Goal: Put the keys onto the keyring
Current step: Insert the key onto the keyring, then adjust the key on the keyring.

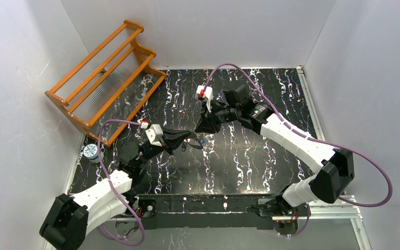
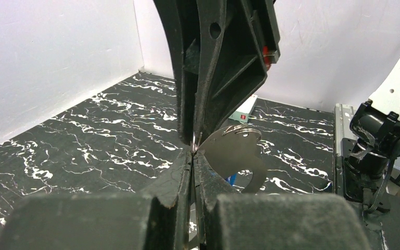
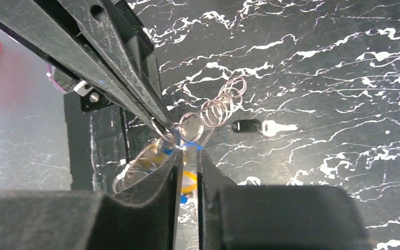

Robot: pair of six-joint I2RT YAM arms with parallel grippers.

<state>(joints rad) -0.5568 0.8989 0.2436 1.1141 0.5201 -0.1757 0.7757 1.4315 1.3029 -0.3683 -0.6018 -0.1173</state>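
The main risk is that the keyring (image 3: 221, 104) slips free. The left pincer (image 2: 193, 152) is pressed fully together and seems to hold only a thin wire edge of the ring at its very tips, so a small tug or twist from the other arm could pull it out. A second risk is a collision. The two pincers meet tip to tip above the middle of the desk (image 3: 317, 78), with almost no room between them, and a careless approach could knock the ring sideways or spill whatever already hangs on it. The right pincer (image 3: 188, 152) shows a narrow gap between its fingers, with a yellow and a blue key head (image 3: 189, 179) visible through it. I cannot tell whether it pinches them or merely straddles them, and if it is loose there, a half-threaded key could drop. A dark metal fob (image 2: 234, 151) dangles just beside the left fingertips and may swing into the way. The keyring hangs in the air between the two pincers. Its round loop sits right at their tips, and its coiled part trails away beyond them over the desk. One black-headed key (image 3: 246, 126) lies flat on the desk near the coil, apart from both pincers and not yet on the ring.
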